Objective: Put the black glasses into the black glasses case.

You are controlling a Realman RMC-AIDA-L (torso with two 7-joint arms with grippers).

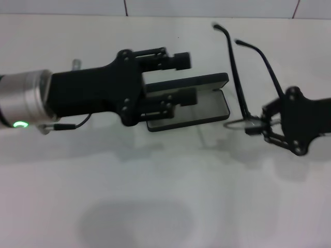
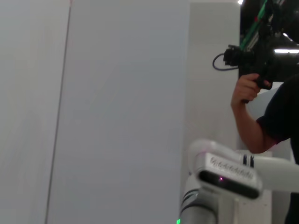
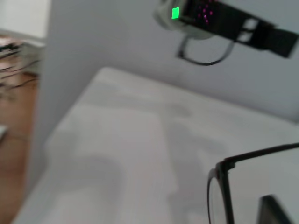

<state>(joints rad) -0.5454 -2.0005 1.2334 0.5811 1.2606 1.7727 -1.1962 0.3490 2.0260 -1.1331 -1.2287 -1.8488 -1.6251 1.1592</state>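
While the right tool [image 1: 257, 124] pinches the black glasses [image 1: 247, 82] at the front of the frame, just beside the open black glasses case [image 1: 199, 101], the temple arms still splay far out across the white counter [image 1: 155, 196]. The left tool [image 1: 173, 77] sits over the case's raised lid, its fingers part open and well above it, not touching it. To do this step well, I judge the glasses should be lifted level, turned to lie along the case's length, and lowered into the tray without snagging the lid or the left tool.
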